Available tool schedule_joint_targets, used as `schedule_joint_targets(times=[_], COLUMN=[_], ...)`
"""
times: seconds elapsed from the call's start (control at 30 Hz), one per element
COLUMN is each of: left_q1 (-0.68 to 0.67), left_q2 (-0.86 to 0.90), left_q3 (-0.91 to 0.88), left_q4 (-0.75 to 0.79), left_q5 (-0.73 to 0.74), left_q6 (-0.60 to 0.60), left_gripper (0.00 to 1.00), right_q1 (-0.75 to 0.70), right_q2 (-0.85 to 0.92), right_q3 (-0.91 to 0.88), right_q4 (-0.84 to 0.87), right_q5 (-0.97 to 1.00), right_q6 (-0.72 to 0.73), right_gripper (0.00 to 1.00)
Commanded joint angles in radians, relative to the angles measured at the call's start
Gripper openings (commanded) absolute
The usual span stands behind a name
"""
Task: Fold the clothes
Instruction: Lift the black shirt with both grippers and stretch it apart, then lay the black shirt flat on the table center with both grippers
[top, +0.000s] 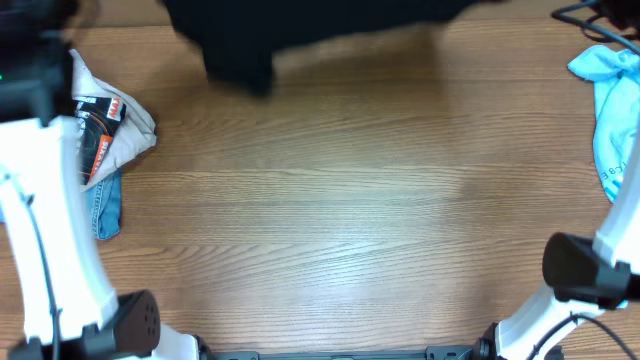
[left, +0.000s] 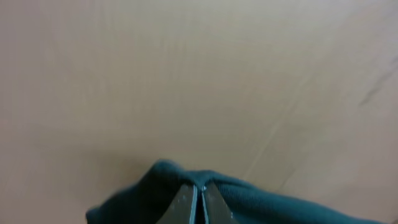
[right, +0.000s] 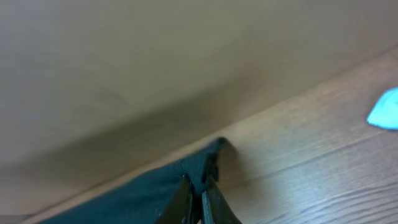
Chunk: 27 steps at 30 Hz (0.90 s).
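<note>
The plain black shirt hangs from both my grippers, well above the table, mostly cut off by the top of the overhead view. My left gripper is shut on a fold of its dark fabric, held above the wood. My right gripper is shut on another edge of the same shirt, well above the table. Neither set of fingers shows in the overhead view; the arm bases appear at the lower corners and the raised arms along the sides.
A pile with a white garment with a black panel with red and white lettering and a blue denim piece lies at the left. A light blue shirt lies at the right edge, and shows in the right wrist view. Bare wood table.
</note>
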Motion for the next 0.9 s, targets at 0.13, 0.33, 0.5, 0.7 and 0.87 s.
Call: schedule_joint_targets(times=[0.13,0.33,0.5,0.7,0.87], left_q1=[0.030,-0.055,-0.106,-0.137,-0.150], left_q2=[-0.016,0.111,0.248,0.346,0.346], left_q3=[0.077,-0.024,-0.185,-0.391,-0.573], left_q4=[-0.413,-0.818,-0.939,-0.985,-0.994], left_q5=[0.113,0.052,0.047,0.046,0.046], left_q6=[0.065,0.151,0.211,0.283,0.331], left_gripper=[0.04,0.04,0.04,0.04,0.04], right_q1=[-0.039,-0.039,-0.039,-0.040,-0.040], right_q2=[-0.039,-0.021,-0.001,-0.001,-0.001], right_q3=[0.009,-0.157,-0.417,-0.778,-0.963], right_q4=[-0.203,-0.328,-0.347,-0.264,-0.228], right_q5=[0.138,0.180,0.196,0.198,0.199], right_q6=[-0.023,-0.088,-0.124,-0.128,-0.128], right_gripper=[0.04,0.04,0.04,0.04,0.04])
